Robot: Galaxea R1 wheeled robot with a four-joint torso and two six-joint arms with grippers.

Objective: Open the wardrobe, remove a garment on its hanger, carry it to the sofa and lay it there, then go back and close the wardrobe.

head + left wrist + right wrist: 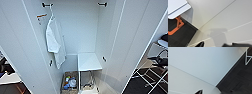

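Tall upright wardrobe (82, 37), doors open

wardrobe (82, 32) | white, tall | both doors open | interior white, black rail brackets

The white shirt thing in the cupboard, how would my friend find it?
Look inside the open white wardrobe. High on its left inner wall, a white garment hangs from a black bracket. It is the only cloth hanging there; the basket of things sits far below.
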